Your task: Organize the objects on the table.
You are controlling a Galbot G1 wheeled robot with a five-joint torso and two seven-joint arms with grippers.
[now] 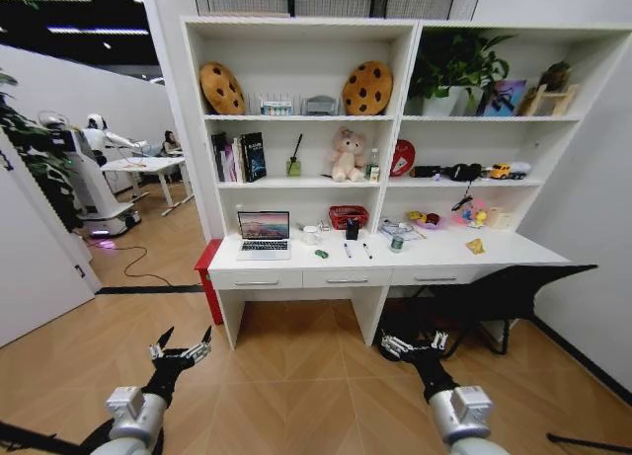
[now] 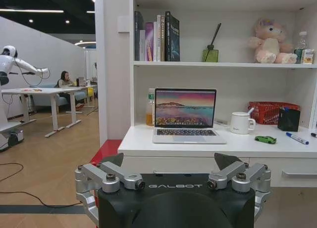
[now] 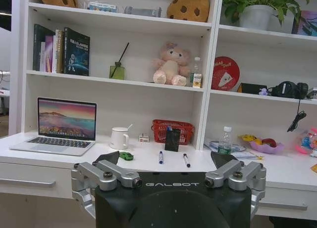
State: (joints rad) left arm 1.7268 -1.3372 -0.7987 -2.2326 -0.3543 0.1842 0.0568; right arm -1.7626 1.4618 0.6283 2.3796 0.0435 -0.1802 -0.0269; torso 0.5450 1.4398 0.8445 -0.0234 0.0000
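Note:
The long white table stands against the shelf unit, some way ahead of me. On it lie an open silver laptop at the left, a small dark-green oval thing, two pens, a small green-banded bottle and a yellow packet. My left gripper and right gripper hang open and empty over the floor, short of the table. The left wrist view faces the laptop, with my left gripper low in the picture. The right wrist view has my right gripper before the pens.
A white mug and a red basket stand at the back of the table. A black office chair sits by its right end, a red block by its left. Another robot stands at far left. Wooden floor lies ahead.

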